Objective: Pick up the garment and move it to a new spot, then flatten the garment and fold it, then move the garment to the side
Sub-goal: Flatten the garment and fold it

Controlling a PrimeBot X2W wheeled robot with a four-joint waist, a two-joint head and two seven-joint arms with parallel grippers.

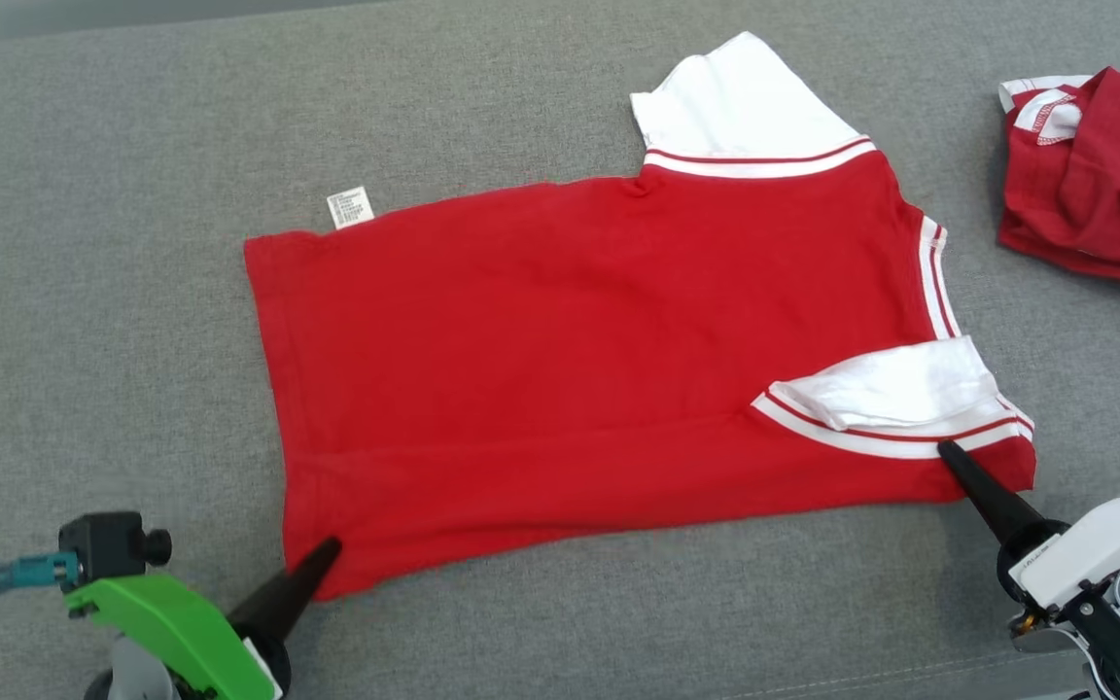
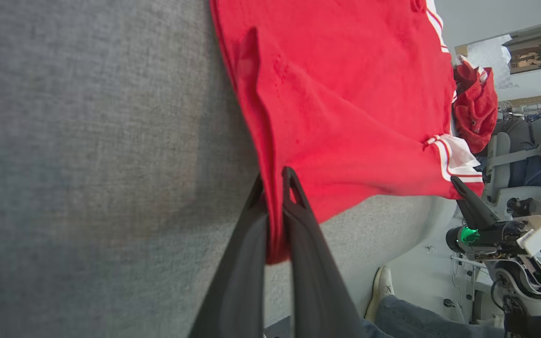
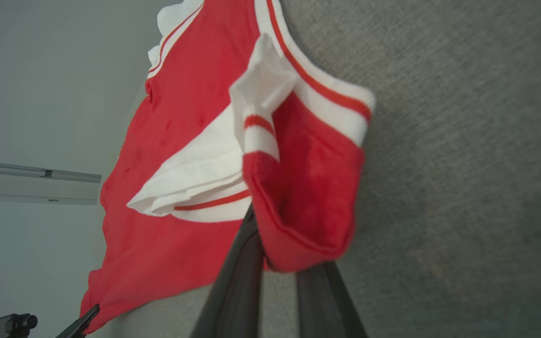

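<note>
The garment (image 1: pixel 570 360) stretches crosswise, collar (image 1: pixel 934 277) seemingly rightward.

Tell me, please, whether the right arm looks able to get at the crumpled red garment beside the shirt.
Probably not yet: the right gripper is shut on the shirt and must let go first; the grey surface up to the crumpled garment looks free.
</note>
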